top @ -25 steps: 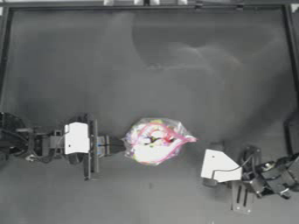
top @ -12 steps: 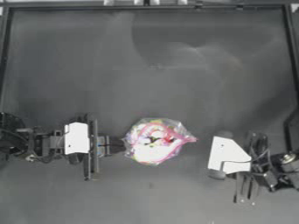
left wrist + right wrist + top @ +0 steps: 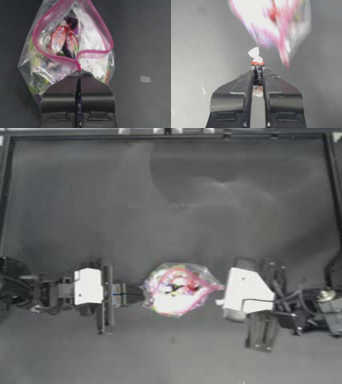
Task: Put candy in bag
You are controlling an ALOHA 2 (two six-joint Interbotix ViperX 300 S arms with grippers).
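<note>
My right gripper [image 3: 222, 301] has come in from the right edge of the top view over the last second and now sits just beside the right side of the bag [image 3: 176, 289], which lies a little below the middle of the frame. That puts the candy [image 3: 257, 71] almost at the mouth, so I judge the carrying is nearly done and the drop is what remains. In my right wrist view my jaws are nearly closed, pinching the candy upright between their tips, its whitish twisted end sticking out toward the bag [image 3: 278, 27], which shows only as a bright pink and white smear ahead. My left gripper [image 3: 79, 73], at the left of the top view, has not moved; its jaws are pressed together on the pink closure strip [image 3: 97, 51] at the near lip, which leaves the mouth gaping in a loop with the colourful sweets [image 3: 63, 41] showing inside. What stands in my way is the far lip of that strip and the slack plastic: if I nudge either, the opening could fold shut. The dark table [image 3: 171, 203] around us is bare of other objects.
</note>
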